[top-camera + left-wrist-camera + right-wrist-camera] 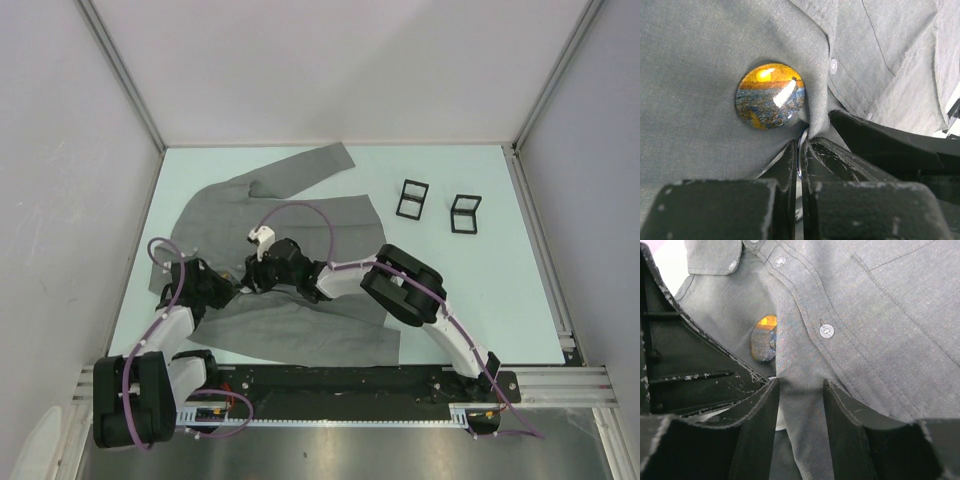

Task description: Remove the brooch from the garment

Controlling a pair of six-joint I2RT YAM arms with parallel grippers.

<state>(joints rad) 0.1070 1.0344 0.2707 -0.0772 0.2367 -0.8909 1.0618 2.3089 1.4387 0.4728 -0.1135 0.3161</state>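
Short version: the brooch isn't off yet, but both arms are on it.

The grey long-sleeved cloth jacket (pixel 300 215) lies spread on the pale green desk (pixel 480 290), left of centre. The round domed brooch with the orange sunset and blue sea picture (pixel 771 96) sits flat on the cloth, just left of the button strip and one small pale button (pixel 826 330). In the top view it's on the near-left part of the jacket, partly visible between the two grippers.

The left gripper (pixel 801 152) is pressed nearly together, right under the brooch's near edge. It's nipping a crease of the cloth there, and a bit of shiny metal shows in the slot. That might be the brooch's backing, but I can't tell for sure.

The right gripper (pixel 800 395) comes in from the other side, fingers partway apart with a raised ridge of jacket cloth filling the gap at the tips. My read is it's around that ridge but not pinching it.

So approach and left grip look done. What's left is the real job: pulling the brooch free of the cloth and lifting it clear.

The two small black frame stands (pixel 412 198) (pixel 465 213) on the far right aren't involved.
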